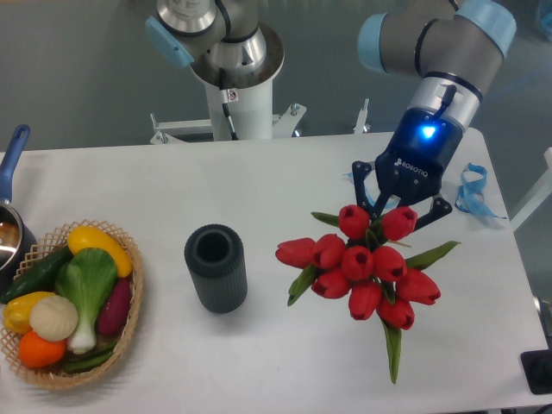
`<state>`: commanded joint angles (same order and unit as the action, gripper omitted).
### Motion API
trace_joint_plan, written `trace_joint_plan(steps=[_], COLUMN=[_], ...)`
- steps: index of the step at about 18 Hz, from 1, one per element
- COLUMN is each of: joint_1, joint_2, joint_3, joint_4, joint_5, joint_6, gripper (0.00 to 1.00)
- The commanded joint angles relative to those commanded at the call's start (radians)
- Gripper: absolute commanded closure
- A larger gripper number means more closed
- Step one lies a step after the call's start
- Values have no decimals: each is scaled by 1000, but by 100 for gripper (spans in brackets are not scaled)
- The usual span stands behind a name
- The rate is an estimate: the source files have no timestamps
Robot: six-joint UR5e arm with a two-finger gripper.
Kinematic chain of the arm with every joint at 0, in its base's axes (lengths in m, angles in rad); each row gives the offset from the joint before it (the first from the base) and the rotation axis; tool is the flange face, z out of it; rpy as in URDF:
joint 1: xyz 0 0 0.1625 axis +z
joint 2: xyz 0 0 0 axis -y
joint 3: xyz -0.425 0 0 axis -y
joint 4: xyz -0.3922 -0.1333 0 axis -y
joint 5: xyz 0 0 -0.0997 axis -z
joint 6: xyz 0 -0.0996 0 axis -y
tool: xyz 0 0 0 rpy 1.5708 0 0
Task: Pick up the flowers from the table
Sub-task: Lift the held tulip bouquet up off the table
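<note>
The flowers [362, 269] are clamped by the gripper [390, 210]; stems and fingertips are hidden behind the blooms.

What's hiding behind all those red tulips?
The red tulips cover the stems, where the gripper grips them. Beneath them shows only the white table. Whether anything small lies under the blooms cannot be seen.

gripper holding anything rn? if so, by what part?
Yes. The gripper holds the flowers by the stem end, heads toward the camera; the exact contact point is hidden behind the blooms.
</note>
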<state>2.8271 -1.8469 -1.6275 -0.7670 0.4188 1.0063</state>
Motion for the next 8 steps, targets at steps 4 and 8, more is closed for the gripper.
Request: trace_joint_plan(steps=[4,8], joint_1=[5,0], joint_2=[2,2], joint_3=[0,5], joint_4=[0,2], joint_5=[0,0], joint_6=[0,0], gripper=[95,94])
